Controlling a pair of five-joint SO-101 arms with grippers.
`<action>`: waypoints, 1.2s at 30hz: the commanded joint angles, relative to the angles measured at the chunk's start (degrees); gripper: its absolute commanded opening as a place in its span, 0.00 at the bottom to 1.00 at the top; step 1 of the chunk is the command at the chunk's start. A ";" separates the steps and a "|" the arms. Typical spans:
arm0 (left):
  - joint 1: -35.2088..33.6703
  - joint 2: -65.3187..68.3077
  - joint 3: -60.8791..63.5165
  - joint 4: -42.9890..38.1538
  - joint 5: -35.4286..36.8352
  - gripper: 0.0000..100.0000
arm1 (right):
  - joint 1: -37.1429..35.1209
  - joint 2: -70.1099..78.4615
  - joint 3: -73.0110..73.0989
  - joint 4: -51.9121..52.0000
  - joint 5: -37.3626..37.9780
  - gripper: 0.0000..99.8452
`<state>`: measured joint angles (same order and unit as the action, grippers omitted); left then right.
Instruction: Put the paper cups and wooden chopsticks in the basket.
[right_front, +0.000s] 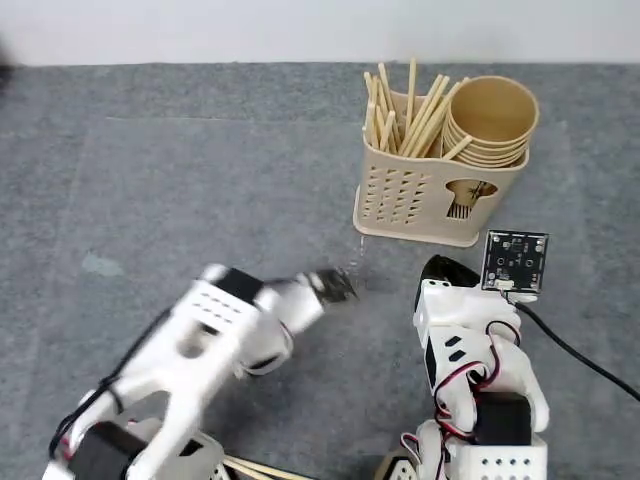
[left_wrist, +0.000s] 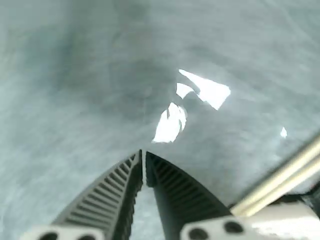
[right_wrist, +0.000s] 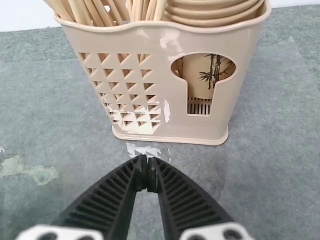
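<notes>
The basket (right_front: 410, 205) stood on the grey worktop (right_front: 200, 180), holding the stacked paper cups (right_front: 492, 120) and a bundle of wooden chopsticks (right_front: 400, 115). The right gripper (right_wrist: 147, 172) sat just before the basket's wall, jaws closed on nothing. The left gripper (right_front: 338, 286) lay over the open worktop, clear of the basket, jaws closed and empty. Two loose chopsticks (right_front: 262, 468) lay well apart from the basket.

The left arm (right_front: 190, 350) lies stretched forward, angled toward the right arm (right_front: 470, 350), which stands folded. The left gripper (left_wrist: 143, 157) is pressed closed, the right gripper (right_wrist: 147, 162) likewise.
</notes>
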<state>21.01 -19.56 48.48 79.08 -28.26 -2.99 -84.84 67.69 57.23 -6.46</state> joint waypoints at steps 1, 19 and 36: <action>-7.21 -10.37 -1.71 -1.49 0.62 0.01 | 0.66 -0.31 -0.53 -1.45 0.70 0.01; -21.10 -64.53 16.48 -5.80 16.00 0.02 | 0.31 -0.40 2.02 -4.18 0.70 0.01; -29.45 -84.48 39.34 -15.91 16.00 0.02 | 0.31 -0.40 2.55 -4.88 0.70 0.01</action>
<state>-6.95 -103.16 87.08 65.71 -12.88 -2.99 -84.84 70.42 53.63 -6.46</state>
